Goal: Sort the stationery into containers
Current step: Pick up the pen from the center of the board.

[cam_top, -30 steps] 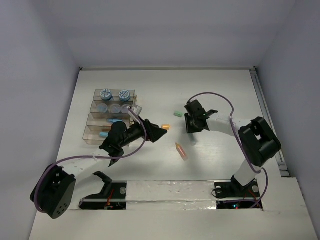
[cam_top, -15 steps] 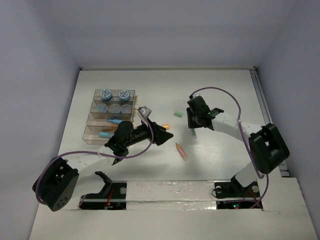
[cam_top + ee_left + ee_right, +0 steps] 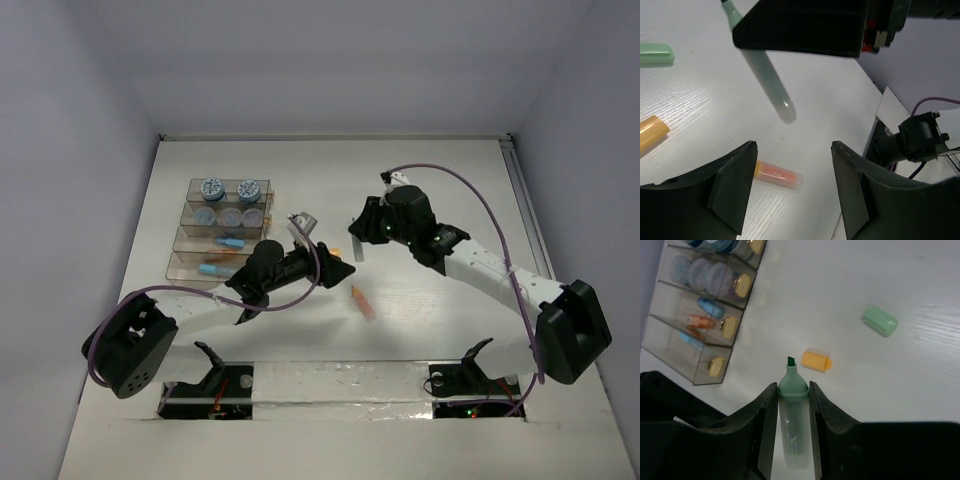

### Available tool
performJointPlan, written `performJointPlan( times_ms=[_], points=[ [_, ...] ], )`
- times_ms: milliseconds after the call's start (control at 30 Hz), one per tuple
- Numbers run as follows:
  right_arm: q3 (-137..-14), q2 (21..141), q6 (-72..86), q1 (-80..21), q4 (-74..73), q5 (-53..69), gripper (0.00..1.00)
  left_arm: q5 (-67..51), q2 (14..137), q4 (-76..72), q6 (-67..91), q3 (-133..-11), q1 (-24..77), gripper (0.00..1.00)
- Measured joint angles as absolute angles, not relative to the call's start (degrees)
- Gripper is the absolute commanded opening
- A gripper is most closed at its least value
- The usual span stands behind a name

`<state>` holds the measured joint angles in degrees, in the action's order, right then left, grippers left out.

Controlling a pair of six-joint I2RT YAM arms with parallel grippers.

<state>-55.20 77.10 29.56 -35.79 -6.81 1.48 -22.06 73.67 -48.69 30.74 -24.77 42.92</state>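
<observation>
My right gripper is shut on an uncapped green highlighter, tip pointing away, held above the table slightly right of centre. On the table beyond it lie an orange cap and a green cap. Just below and left, my left gripper stands open, low over an orange-pink marker that lies flat, with nothing between its fingers. The top view shows that marker just right of the left gripper. The containers, a stepped block of clear trays, stand at the left.
The back tray holds two round jars, the one in front of it clear-lidded jars, and the two front trays hold blue and orange pens. The right gripper hangs just above the left one. A cable loops over each arm.
The right gripper has carried the green highlighter left, to just above the left gripper. The left arm has reached right toward the orange-pink marker, and its jaws have narrowed.
</observation>
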Motion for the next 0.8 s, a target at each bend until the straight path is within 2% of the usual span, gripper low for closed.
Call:
performJointPlan(
  times_ms=[300, 433, 567, 700, 767, 800],
  points=[
    [-54.59, 80.36, 33.52, -40.27, 0.21, 7.51, 0.0, -14.94, 73.67, -49.74, 31.14, -24.8, 43.03, 0.54],
    [-54.59, 80.38, 34.57, -41.3, 2.57, 8.86, 0.0, -12.82, 73.82, -49.93, 31.42, -24.77, 43.03, 0.42],
    [-54.57, 80.38, 35.05, -42.0, 4.12, 9.23, 0.0, -10.98, 74.15, -49.84, 31.77, -24.8, 43.05, 0.36],
    [-54.52, 80.38, 35.35, -42.26, 4.82, 9.28, 0.0, -10.17, 74.19, -49.89, 32.08, -24.8, 43.05, 0.18],
    [-54.46, 80.29, 35.4, -42.35, 4.91, 9.26, 0.0, -9.15, 74.19, -49.1, 32.12, -24.77, 43.05, 0.0],
    [-54.37, 80.23, 35.4, -42.35, 5.02, 8.82, 0.0, -9.23, 74.19, -48.8, 32.01, -24.84, 42.81, 0.0]
  ],
)
